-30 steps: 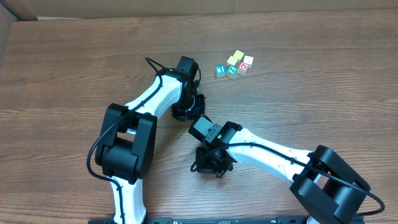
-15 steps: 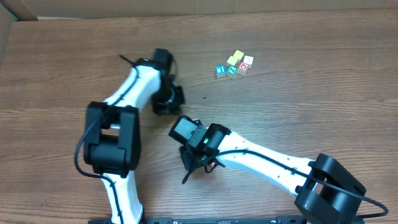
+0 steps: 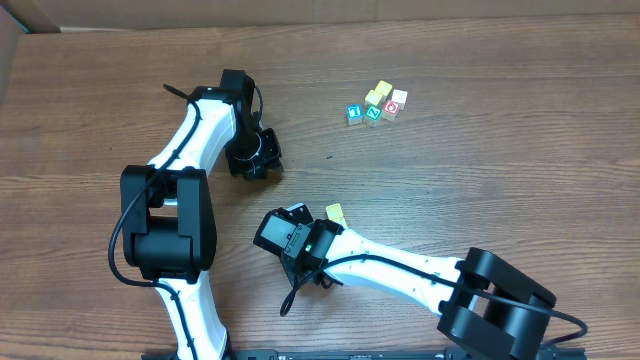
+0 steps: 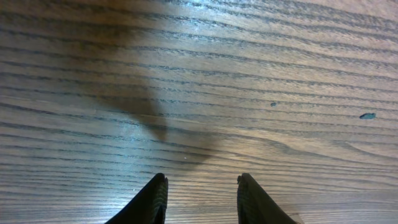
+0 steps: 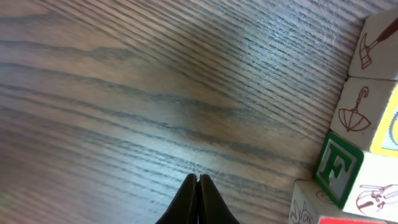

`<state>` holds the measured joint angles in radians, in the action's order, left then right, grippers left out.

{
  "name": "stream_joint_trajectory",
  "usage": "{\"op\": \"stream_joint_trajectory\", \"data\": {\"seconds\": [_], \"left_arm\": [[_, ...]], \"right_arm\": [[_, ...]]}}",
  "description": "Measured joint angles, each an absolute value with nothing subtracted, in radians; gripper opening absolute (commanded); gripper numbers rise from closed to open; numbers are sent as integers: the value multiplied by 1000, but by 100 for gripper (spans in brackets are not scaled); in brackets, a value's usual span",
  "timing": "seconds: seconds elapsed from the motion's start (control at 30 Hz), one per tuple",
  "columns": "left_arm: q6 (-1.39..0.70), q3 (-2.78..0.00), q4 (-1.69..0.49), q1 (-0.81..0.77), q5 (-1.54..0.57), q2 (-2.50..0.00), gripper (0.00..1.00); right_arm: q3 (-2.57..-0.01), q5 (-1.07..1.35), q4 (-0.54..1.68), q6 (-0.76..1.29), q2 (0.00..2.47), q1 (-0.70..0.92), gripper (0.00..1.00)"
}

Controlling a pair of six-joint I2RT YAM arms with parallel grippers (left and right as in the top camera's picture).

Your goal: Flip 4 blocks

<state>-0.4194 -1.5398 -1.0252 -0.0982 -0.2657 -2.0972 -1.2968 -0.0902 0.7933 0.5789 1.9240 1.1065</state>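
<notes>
At the near edge of the table (image 3: 520, 160), the right arm (image 3: 400, 268) reaches in low and leftward, its wrist close to the table's middle. The right end effector (image 5: 198, 179) is fully closed. Its two dark fingers are pressed flat together with nothing between them, and the tips are over bare wood grain. Along the right edge of the right wrist view, a column of cubes (image 5: 364, 115) shows cream faces with a hammer and an umbrella drawn in red, and a green-framed letter F. Which cubes of the group these are I cannot tell.

Farther back and to the left, the left arm (image 3: 195, 125) stretches up the table and bends over. The left end effector (image 4: 202, 182) stands partly open, with a clear gap between its fingertips, and holds nothing. Ahead of it lies bare wood with a dark speck (image 4: 367, 116).

Farthest away, right of centre, the blocks (image 3: 375, 105) sit in a tight cluster on the table, well apart from both arms. The teal-faced block (image 3: 372, 113) is in the front row, with the red-faced block (image 3: 391, 108) just beside it on the right. Behind them sit a yellow-faced block (image 3: 376, 98) and a second yellow-faced block (image 3: 385, 88), close together. A blue-faced cube (image 3: 353, 113) flanks the teal one on the left, and a white-topped cube (image 3: 400, 97) sits behind the red one.
</notes>
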Motion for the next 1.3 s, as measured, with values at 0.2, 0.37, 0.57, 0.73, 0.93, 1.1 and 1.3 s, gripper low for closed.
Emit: {"op": "stream_joint_trajectory", "data": {"seconds": [0.2, 0.37, 0.57, 0.73, 0.93, 1.1, 1.3], "left_arm": [[-419, -1540, -1026, -98, -269, -2097, 42], [-421, -1540, -1026, -98, -270, -2097, 28], [-419, -1540, -1029, -98, -273, -2097, 24], [-419, -1540, -1029, -98, -273, -2097, 24], [-419, -1540, -1034, -98, -273, -2097, 21], [-414, -1540, -1043, -99, -273, -2097, 4], [-390, -1540, -1048, -154, -268, -2097, 4]], "right_arm": [[-1297, -126, 835, 602, 1945, 1106, 4], [-1297, -139, 868, 649, 1945, 1087, 4], [-1297, -147, 908, 699, 1945, 1021, 4], [-1297, -150, 910, 715, 1945, 1015, 4], [-1299, -147, 915, 717, 1945, 1015, 4], [-1468, -123, 1098, 704, 1950, 981, 4], [-1622, 6, 1198, 644, 1904, 810, 4]]}}
